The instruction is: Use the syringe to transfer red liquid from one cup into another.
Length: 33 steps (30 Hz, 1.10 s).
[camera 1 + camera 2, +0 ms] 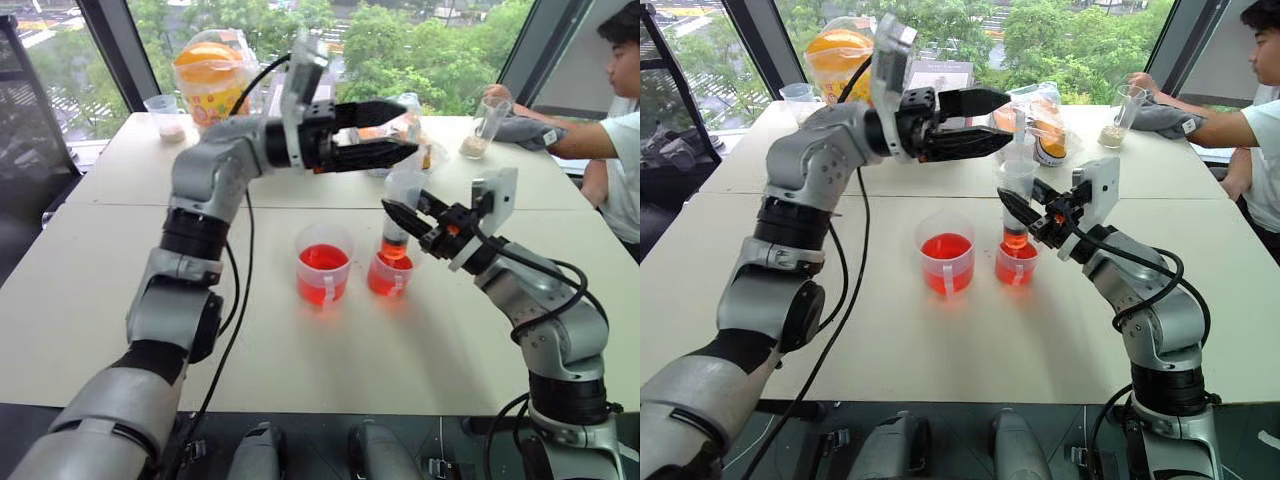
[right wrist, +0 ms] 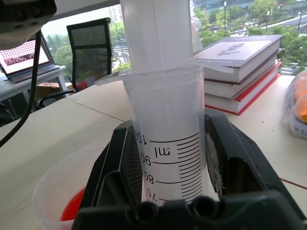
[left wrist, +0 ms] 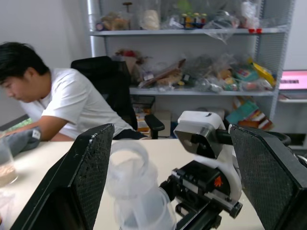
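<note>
A big pale table [image 1: 300, 370] stands by tall windows with green trees outside; a person [image 1: 622, 140] sits at its far right corner, about two o'clock. Near the middle of the table stand two clear cups, just beside each other; the wide cup [image 1: 324, 264] is on the left and has red liquid [image 1: 323, 258] in it; the small cup [image 1: 388, 272] at its three o'clock side holds red liquid too. The right gripper [image 1: 1025, 215] is clamped on the syringe [image 1: 400, 205], holding it upright; its tip points down into the small cup, and some red shows low in the tube. The left gripper [image 1: 395, 130] hangs above the syringe's top, at twelve o'clock from the cups; its two black fingers [image 3: 88, 167] stand wide apart around the plunger top [image 3: 128, 165], not touching it.
</note>
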Available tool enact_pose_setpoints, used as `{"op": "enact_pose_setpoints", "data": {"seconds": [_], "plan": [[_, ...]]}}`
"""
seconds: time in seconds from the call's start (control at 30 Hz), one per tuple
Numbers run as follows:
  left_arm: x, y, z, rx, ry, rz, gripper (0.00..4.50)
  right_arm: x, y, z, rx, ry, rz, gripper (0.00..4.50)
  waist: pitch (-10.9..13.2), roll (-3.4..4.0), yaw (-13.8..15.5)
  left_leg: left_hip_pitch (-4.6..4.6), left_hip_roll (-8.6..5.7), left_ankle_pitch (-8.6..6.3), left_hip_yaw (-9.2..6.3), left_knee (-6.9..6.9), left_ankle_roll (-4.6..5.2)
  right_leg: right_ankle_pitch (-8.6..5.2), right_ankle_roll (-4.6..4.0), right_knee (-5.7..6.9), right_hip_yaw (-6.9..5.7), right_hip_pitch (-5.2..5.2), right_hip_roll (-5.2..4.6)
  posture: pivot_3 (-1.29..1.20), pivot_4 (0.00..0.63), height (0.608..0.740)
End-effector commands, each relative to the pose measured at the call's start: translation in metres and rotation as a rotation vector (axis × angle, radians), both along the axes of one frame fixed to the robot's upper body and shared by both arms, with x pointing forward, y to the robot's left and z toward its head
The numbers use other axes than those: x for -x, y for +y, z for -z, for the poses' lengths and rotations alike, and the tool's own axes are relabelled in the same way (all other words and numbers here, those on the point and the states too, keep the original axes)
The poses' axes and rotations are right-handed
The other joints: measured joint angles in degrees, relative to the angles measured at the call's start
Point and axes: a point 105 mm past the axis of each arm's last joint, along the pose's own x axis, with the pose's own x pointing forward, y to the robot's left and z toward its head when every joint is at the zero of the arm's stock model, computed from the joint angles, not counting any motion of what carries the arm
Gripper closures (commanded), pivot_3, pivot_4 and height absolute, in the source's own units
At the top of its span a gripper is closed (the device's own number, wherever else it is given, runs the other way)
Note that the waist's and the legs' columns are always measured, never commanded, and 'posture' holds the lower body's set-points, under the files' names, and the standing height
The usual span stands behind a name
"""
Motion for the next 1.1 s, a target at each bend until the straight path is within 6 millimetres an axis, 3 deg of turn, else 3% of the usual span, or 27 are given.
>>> {"op": "enact_pose_setpoints", "data": {"seconds": [0.03,0.23,0.53,0.7,1.1], "plan": [[0.002,-0.009,0.001,-0.033,-0.033,0.034,0.56,0.008,0.004,-0.019,0.001,-0.09,-0.011,3.09,0.0,0.0,0.03,0.0,0.0,0.0,-0.01,0.0,0.0,0.0,0.0,0.01,0.0,0.0,0.01,0.0,0.15,0.74],[0.005,-0.021,0.005,-0.051,-0.054,0.067,0.56,0.007,0.003,-0.023,0.002,-0.099,-0.003,3.09,0.0,0.0,0.21,-0.05,0.0,0.0,-0.01,0.01,0.0,0.0,0.0,-0.02,0.0,-0.02,-0.01,0.0,0.15,0.74],[0.0,-0.007,0.0,-0.042,-0.073,0.007,0.56,0.006,0.001,-0.024,0.002,-0.099,-0.001,3.09,0.0,0.0,0.12,-0.04,0.0,0.0,-0.03,0.0,0.0,0.0,0.0,0.0,0.0,-0.02,0.0,0.0,0.15,0.74],[-0.003,0.0,0.008,-0.052,-0.048,-0.02,0.56,0.005,0.0,-0.027,0.007,-0.104,-0.003,3.09,0.0,0.0,0.18,-0.04,0.01,0.0,-0.04,0.0,0.0,0.0,0.0,0.01,-0.01,-0.02,0.0,0.0,0.15,0.74],[-0.004,-0.015,0.008,-0.033,-0.018,-0.01,0.56,0.006,0.003,-0.027,0.015,-0.104,-0.016,3.09,0.0,-0.01,0.23,-0.05,0.0,0.0,-0.02,0.02,0.0,0.0,0.01,0.01,-0.01,-0.01,-0.01,0.0,0.15,0.74]]}}
